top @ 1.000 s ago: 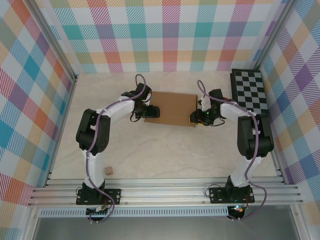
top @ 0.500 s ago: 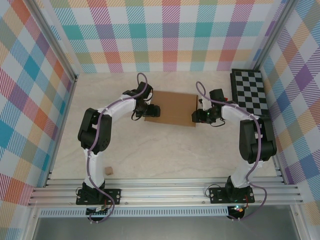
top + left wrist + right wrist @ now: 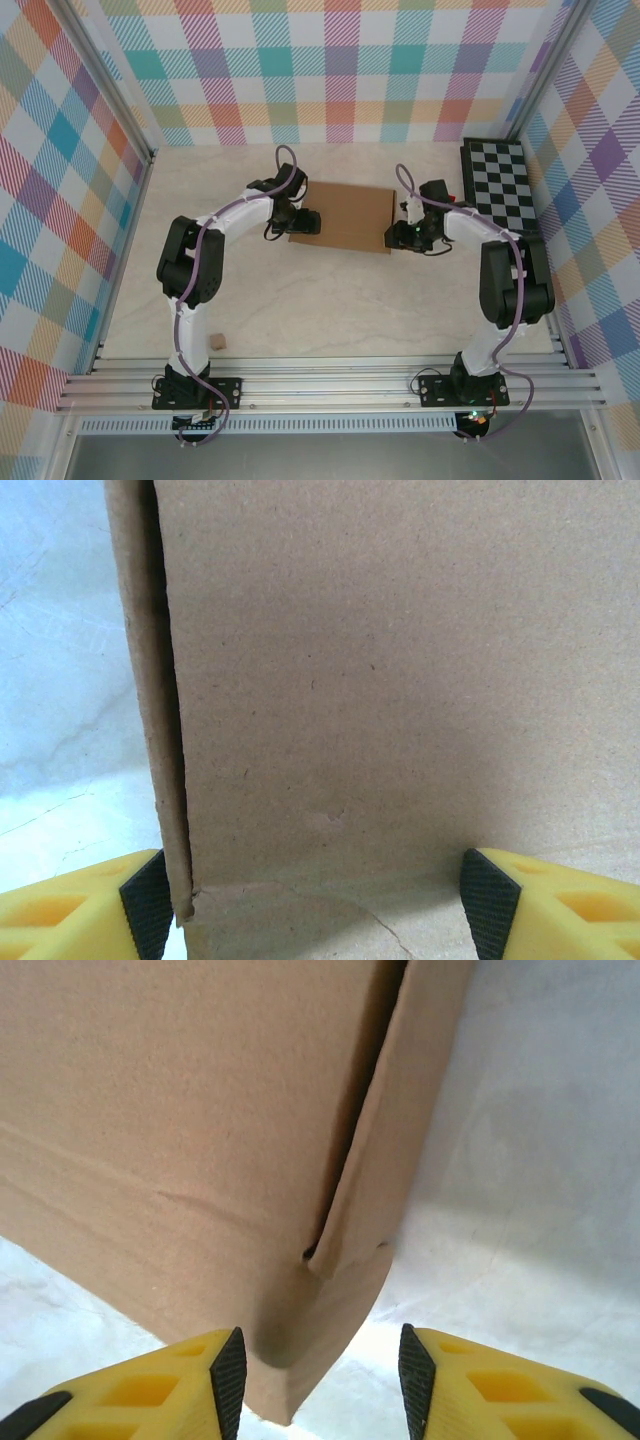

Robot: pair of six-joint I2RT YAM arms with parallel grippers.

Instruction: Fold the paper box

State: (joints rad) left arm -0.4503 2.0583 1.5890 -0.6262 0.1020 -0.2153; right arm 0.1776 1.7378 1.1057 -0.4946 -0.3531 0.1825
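The paper box [image 3: 345, 217] is a flat brown cardboard rectangle lying mid-table. My left gripper [image 3: 305, 222] is at its left edge. In the left wrist view the cardboard [image 3: 380, 680] spans the gap between the wide-apart pads [image 3: 145, 905], and a side flap stands along its left edge; the left gripper [image 3: 318, 910] is open. My right gripper [image 3: 394, 236] is at the box's near right corner. There the folded corner [image 3: 300, 1360] sits between the spread fingertips [image 3: 228, 1375], next to the left one and apart from the right; the right gripper [image 3: 320, 1375] is open.
A black-and-white checkered board [image 3: 500, 185] lies at the back right against the wall. A tiny tan cube [image 3: 217, 341] rests near the left arm's base. Plaid walls enclose the pale table [image 3: 340, 300] on three sides.
The right arm has shifted slightly, its elbow moving right. The left arm and the box stay where they were.
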